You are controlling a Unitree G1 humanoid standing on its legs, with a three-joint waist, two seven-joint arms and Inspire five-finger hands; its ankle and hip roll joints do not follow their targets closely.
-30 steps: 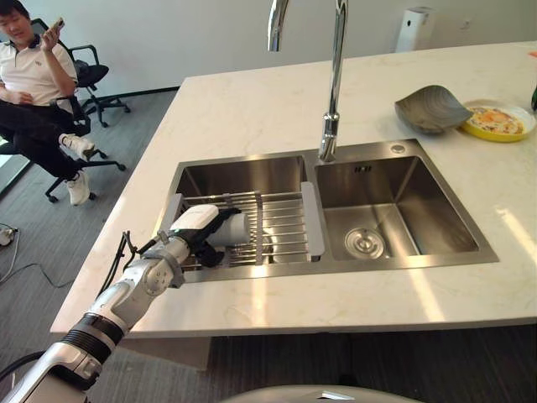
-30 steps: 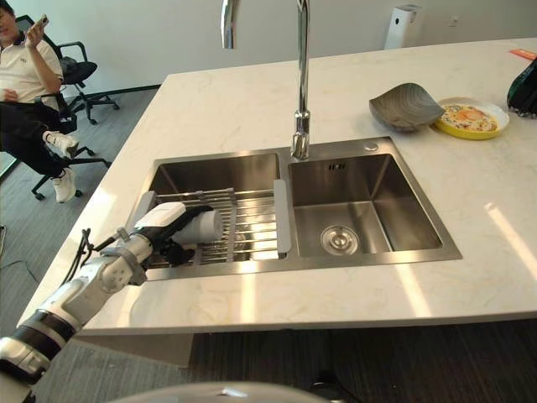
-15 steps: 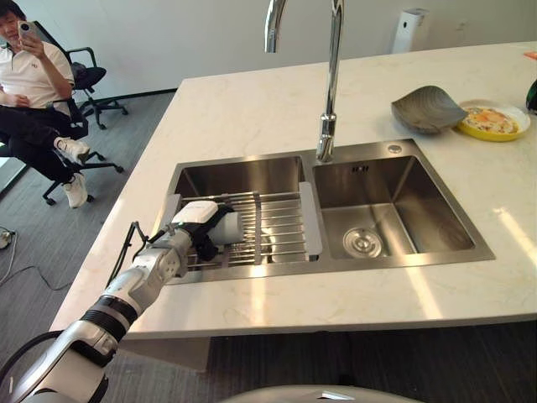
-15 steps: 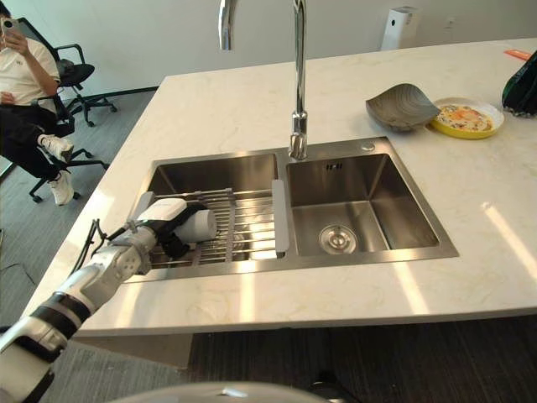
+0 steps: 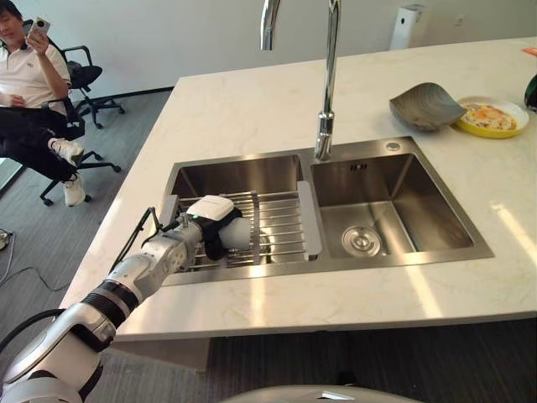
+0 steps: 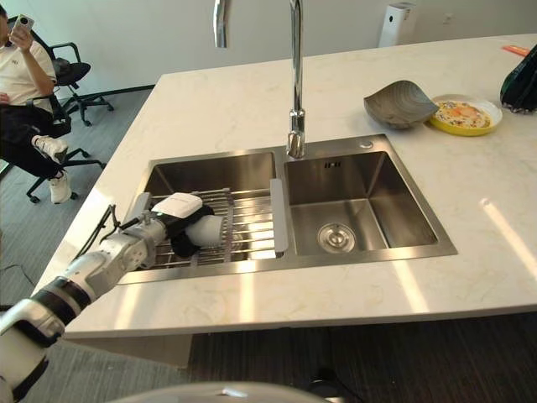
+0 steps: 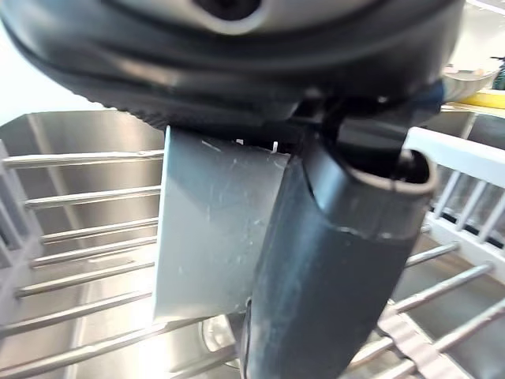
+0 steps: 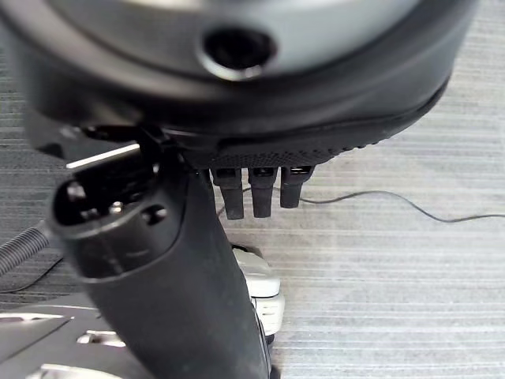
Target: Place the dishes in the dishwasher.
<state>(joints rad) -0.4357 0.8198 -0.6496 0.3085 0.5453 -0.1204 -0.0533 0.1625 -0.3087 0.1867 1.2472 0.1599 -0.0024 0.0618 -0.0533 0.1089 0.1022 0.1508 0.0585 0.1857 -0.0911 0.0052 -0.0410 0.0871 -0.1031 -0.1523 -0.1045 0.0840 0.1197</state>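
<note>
The left hand (image 5: 211, 220) curls its dark fingers and thumb round a smooth, pale grey cylindrical cup (image 5: 236, 234) lying sideways over the ribbed steel-wire rack (image 5: 281, 227) beneath the fingertips, across the left sink basin.

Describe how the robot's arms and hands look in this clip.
The left arm is silver-grey with a black ribbed band near the elbow and a thin black cable looping beside the wrist. Its left hand is dark with a white cover on the back. The right hand shows dark, with a rounded black casing, a thick thumb and short fingers.
</note>
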